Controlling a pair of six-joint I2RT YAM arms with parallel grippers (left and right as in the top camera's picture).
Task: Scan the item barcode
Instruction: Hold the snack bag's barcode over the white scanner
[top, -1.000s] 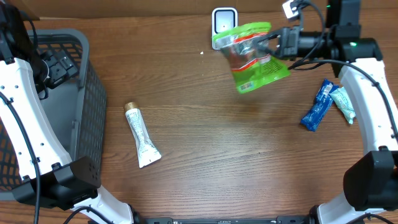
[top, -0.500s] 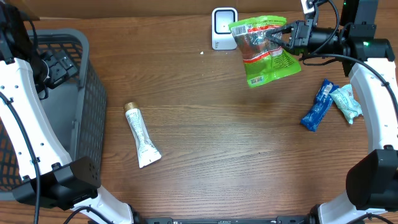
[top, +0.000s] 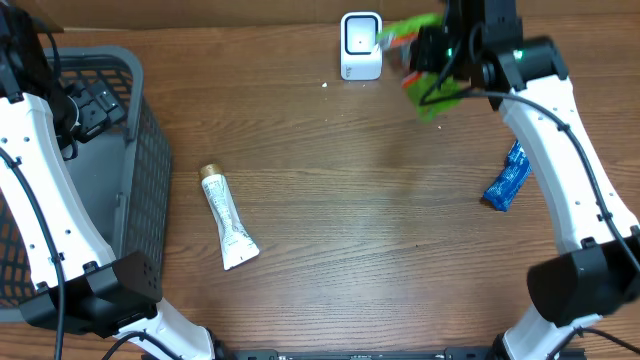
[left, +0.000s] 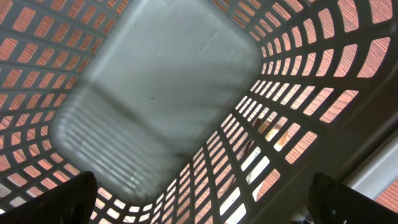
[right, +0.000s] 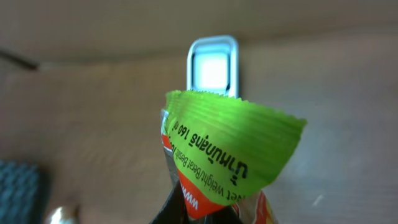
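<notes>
The item is a green and orange snack bag (top: 431, 102), held off the table just right of the white barcode scanner (top: 360, 45) at the back edge. My right gripper (top: 441, 57) is shut on the bag, and the arm hides most of it from above. In the right wrist view the bag's crimped green edge (right: 233, 149) stands up in front of the scanner (right: 212, 65), with the dark fingers (right: 194, 210) pinching it from below. My left gripper (left: 202, 205) is open and holds nothing, hanging over the grey basket (left: 155, 93).
The mesh basket (top: 140, 180) fills the left side of the table. A white toothpaste tube (top: 228, 218) lies left of centre. A blue packet (top: 507, 178) lies at the right, partly under the right arm.
The right arm has moved the bag towards the back edge of the table, and turned so the arm now covers the bag. The left arm has not moved.
</notes>
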